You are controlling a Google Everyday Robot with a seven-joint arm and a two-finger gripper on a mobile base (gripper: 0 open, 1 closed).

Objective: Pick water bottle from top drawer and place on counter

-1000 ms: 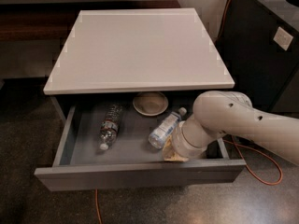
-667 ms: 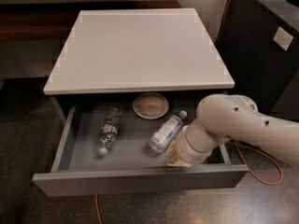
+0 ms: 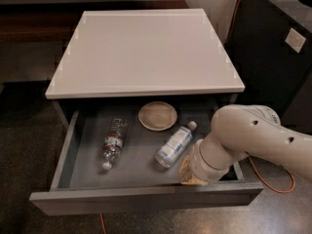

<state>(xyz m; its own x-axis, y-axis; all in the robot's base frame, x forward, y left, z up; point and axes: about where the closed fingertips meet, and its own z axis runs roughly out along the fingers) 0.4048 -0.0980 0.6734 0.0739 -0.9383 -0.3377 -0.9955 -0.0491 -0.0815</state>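
Two steps remain, grab and place; I'm only at the reach. Desk is the drop spot, above the open top drawer. My arm bends down into its right front corner. Water bottle lies flat at left, well apart from me, with the pale-label bottle between. Hand sits low beside that one; can't tell if spread or pressed together. Next I'd likely need to cross left, over the target.

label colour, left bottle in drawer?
Dark blue and red band on the water bottle, camera view; gripper low in the drawer, front right.
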